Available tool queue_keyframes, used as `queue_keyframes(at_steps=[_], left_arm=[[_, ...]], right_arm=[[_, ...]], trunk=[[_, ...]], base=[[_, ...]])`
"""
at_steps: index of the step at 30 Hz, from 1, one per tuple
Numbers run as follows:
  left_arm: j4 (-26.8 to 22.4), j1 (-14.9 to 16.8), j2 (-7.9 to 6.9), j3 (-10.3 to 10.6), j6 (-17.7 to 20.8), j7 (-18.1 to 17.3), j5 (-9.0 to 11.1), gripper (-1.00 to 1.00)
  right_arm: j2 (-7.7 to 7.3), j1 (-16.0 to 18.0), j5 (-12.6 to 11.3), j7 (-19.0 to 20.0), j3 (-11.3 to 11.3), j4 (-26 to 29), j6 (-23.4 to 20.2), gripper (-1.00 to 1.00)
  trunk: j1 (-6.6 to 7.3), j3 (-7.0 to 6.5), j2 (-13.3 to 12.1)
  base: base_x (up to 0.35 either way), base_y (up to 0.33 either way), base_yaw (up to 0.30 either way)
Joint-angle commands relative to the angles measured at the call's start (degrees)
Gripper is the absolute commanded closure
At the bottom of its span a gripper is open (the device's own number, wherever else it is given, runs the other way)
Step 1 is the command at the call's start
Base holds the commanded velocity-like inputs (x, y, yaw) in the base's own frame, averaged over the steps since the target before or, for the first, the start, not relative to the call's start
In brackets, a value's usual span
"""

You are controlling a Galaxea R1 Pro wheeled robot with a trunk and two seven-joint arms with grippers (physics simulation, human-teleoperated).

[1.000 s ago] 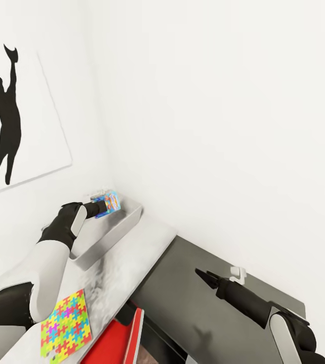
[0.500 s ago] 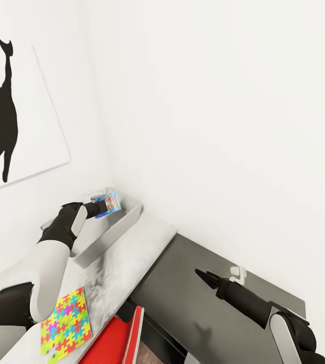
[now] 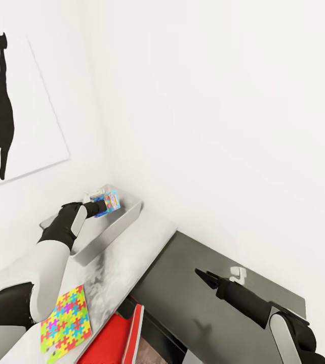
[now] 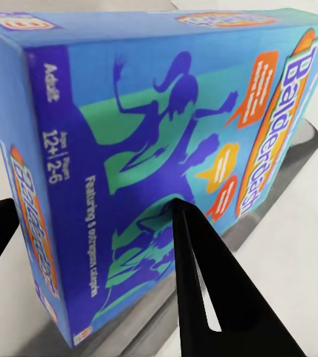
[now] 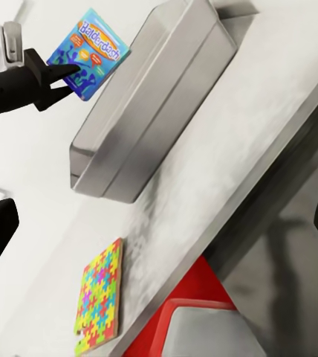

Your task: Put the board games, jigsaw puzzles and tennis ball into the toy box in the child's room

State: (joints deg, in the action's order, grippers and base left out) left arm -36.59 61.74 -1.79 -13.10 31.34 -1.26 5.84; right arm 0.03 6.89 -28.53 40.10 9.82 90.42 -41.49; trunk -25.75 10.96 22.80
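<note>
Blue game box [image 4: 151,156], lettered Balderdash, is clamped between the left gripper's [image 3: 100,207] jaws, one dark finger [image 4: 203,290] across its printed face. It hangs over the far end of the toy box [image 5: 140,111], above the rim, not yet let go. Bin sits on the grey worktop [image 3: 132,247] in the corner by the white wall; what already lies inside cannot be told from these views.

Right gripper [image 3: 205,277] hovers over the lower dark cabinet [image 3: 263,293], carrying nothing; wrist view shows its jaws apart.

Tally, by judgement: one board game close to being dropped in. One jigsaw [image 3: 65,323] lies flat on the near worktop, outside the bin. A red flat item [image 3: 114,338] sits just beside it at the worktop's edge, unidentified. Other puzzle, ball and remaining games unaccounted for, so most of the job seems left.
</note>
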Motion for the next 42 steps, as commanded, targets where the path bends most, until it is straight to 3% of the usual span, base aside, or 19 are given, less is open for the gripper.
queue_keyframes(at_steps=[1, 11, 30, 37, 42], left_arm=[[-0.06, 0.05, 0.01, -0.23, 0.2, 0.27, 0.55, 1.0], [-0.06, 0.05, 0.02, -0.5, 0.04, 4.23, 1.17, 1.0], [-0.06, 0.73, 0.55, -0.69, -0.24, 4.59, 1.28, 1.0], [-0.06, 0.95, 1.44, -0.92, -5.59, 5.28, 1.33, 1.0], [-0.06, 1.0, 1.79, -0.95, -6.48, 7.06, 1.42, 1.0]], right_arm=[[0.01, 0.05, -0.21, 0.07, 0.05, 0.02, -0.35, -1.0], [-0.01, 0.05, -0.21, 0.07, 0.06, 0.02, -0.35, -1.0], [0.03, 0.05, -0.21, 0.07, 0.07, 0.02, -0.26, -1.0], [-0.01, 0.05, -0.21, 0.07, 0.09, 0.04, -0.26, -1.0], [-0.02, 0.05, -0.21, 0.07, 0.1, 0.02, -0.26, -1.0]], trunk=[[-0.03, 0.19, 0.12], [-0.03, 0.96, 0.12], [-0.03, 2.41, 0.12], [-0.03, 2.95, 0.12], [-0.03, 3.33, 0.12]], base=[[0.0, 0.0, 0.0], [0.0, 0.0, 0.0], [0.0, 0.0, 0.0], [0.0, 0.0, 0.0], [0.0, 0.0, 0.0]])
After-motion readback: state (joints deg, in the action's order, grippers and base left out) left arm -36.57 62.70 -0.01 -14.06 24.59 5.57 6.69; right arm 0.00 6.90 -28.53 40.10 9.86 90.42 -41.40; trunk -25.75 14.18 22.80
